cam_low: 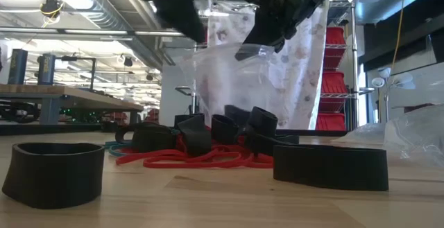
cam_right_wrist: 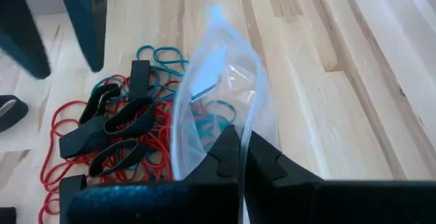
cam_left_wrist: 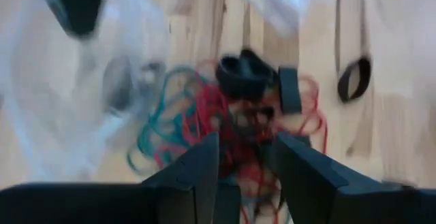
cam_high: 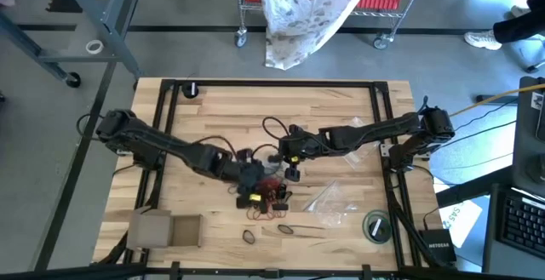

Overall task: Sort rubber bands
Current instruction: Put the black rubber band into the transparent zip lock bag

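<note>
The rubber bands (cam_high: pixel 271 197) lie in a tangled pile of red, teal and wide black loops on the wooden table's middle (cam_right_wrist: pixel 129 135). My left gripper (cam_left_wrist: pixel 248 163) hovers open just above the pile (cam_left_wrist: pixel 231 108), with nothing between its fingers; the view is blurred. My right gripper (cam_right_wrist: pixel 242 157) stands at the pile's far right side, above the table, shut on a clear plastic bag (cam_right_wrist: pixel 218 94). In the low view the bag (cam_low: pixel 236 82) hangs from it behind the pile (cam_low: pixel 201 152). My right gripper pinches a thin edge of the clear bag (cam_right_wrist: pixel 240 137) between its two fingers, which slant downward from the table's right side. The bag hangs below and ahead of the fingers. Whether its lower end touches the table I cannot tell.
Two loose wide black bands (cam_low: pixel 54 172) (cam_low: pixel 329 165) lie near the front edge, also in the high view (cam_high: pixel 249 237). More clear bags (cam_high: pixel 328 199) lie right of the pile. A cardboard box (cam_high: pixel 162 229) stands front left, a tape roll (cam_high: pixel 375 226) front right.
</note>
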